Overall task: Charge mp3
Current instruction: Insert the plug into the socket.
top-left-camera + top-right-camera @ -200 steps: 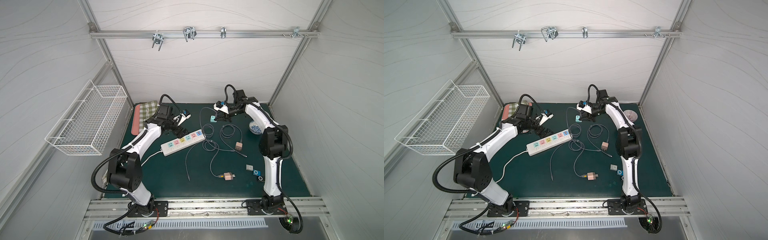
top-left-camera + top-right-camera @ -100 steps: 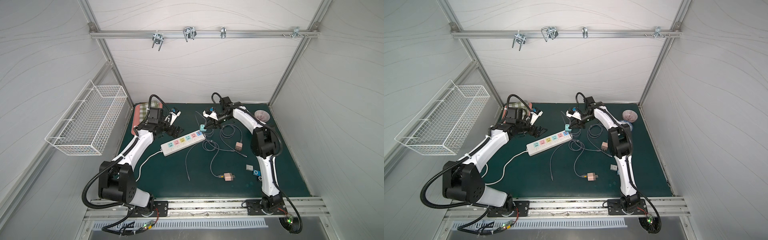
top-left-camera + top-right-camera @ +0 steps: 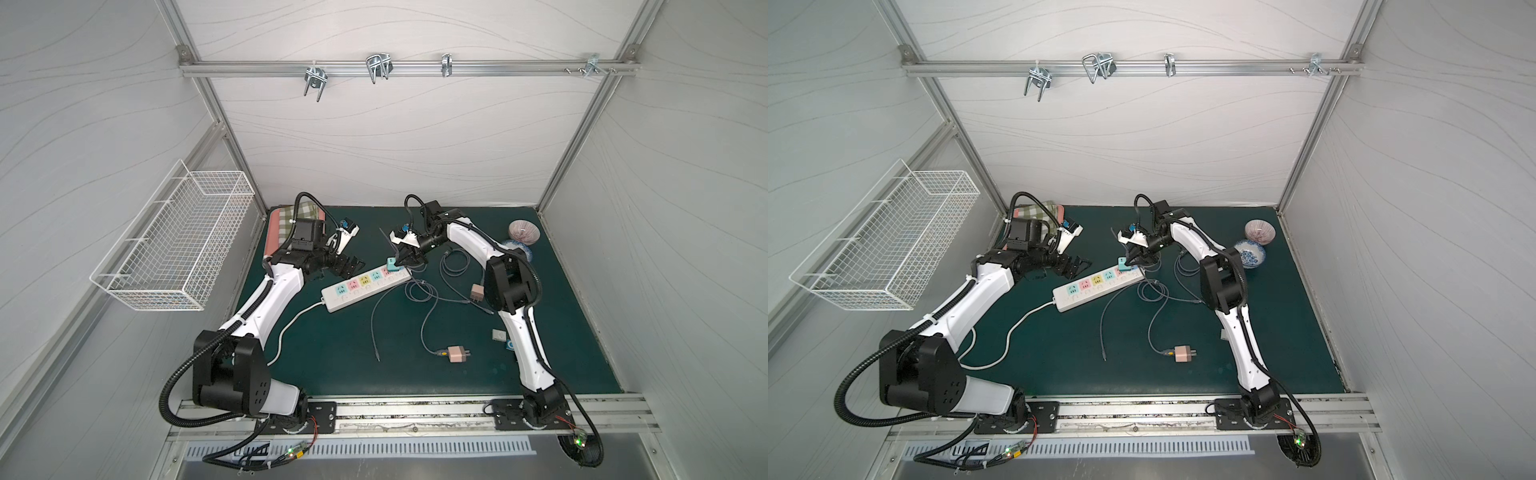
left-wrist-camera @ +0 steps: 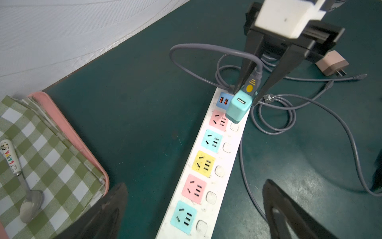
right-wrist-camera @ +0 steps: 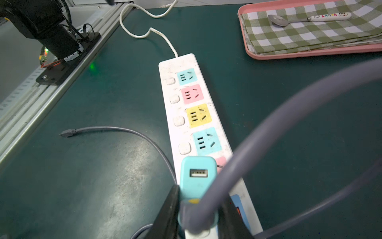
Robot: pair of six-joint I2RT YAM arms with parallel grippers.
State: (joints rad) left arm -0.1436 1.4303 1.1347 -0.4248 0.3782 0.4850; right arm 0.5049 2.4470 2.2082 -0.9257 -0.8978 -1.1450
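The right gripper is closed on a small teal charger block of plastic, one black finger on each side. It holds the block tilted over the far right end of a long white power strip with coloured sockets. The block sits above the last pink socket, just beside the strip's blue USB panel. The pictures do not show whether its pins are in the socket. A grey cable with a yellow-marked plug is pushed into the block, loops up over the gripper and trails onto the dark green mat. The block's second USB port is open.

The left gripper hangs over the strip's left half with its jaws spread wide and nothing between them.

The small blue mp3 player lies on the near right of the mat, close against the right arm's lower link and partly hidden by it. It is well apart from the strip, and a small grey square piece lies just beside it.

A pink charger block with a cable plugged in lies near the middle front. At the far left, a pink tray holds a green checked cloth and a spoon.
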